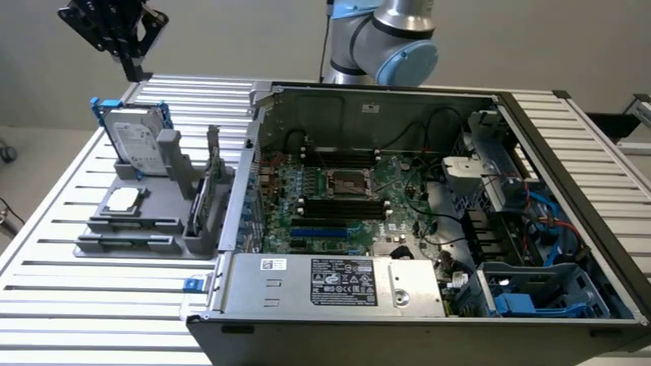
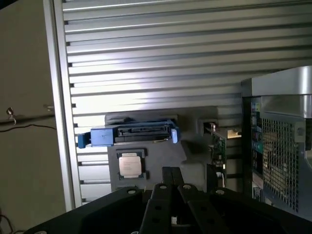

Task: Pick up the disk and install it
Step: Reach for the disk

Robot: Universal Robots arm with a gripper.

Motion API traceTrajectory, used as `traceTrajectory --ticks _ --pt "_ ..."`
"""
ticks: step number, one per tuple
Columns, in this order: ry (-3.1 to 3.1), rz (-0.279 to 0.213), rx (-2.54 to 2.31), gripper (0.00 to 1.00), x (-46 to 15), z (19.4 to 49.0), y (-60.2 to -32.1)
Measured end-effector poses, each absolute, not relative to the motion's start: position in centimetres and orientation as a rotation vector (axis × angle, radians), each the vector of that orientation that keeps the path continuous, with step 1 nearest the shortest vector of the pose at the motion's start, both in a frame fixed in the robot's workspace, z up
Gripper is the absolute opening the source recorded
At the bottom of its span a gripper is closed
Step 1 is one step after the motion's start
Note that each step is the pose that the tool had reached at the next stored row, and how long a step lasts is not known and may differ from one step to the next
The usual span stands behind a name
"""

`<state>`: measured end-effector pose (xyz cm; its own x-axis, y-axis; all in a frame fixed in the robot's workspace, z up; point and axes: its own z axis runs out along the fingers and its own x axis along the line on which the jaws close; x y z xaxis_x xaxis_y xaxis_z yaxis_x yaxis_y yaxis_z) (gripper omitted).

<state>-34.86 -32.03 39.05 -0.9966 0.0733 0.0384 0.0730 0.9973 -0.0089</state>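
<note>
- Up at the exterior view's top left: claw, tips pressed together, pinching nothing.
- Lower down in that view: disk, standing on edge in a grey holder on the slatted surface, blue carrier round it, white label towards the camera.
- Well apart from the claw, no contact (not lifted, not in the case).
- From the wrist view: dark fingers side by side, the disk's blue-framed upper edge beyond them, a small silver chip flat in the holder between the two.
- Thin dark card upright in the same holder, on the side nearer the open computer case.
- Case at the exterior view's right of the holder, motherboard exposed.
</note>
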Motion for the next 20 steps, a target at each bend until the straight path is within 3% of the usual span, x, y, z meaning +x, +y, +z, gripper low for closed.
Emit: traceTrajectory --ticks 7,20 --pt "-3.100 0.038 -0.114 0.11 -38.0 38.8 -30.6" --pt "-3.106 0.040 -0.087 0.11 -40.7 38.3 -29.0"
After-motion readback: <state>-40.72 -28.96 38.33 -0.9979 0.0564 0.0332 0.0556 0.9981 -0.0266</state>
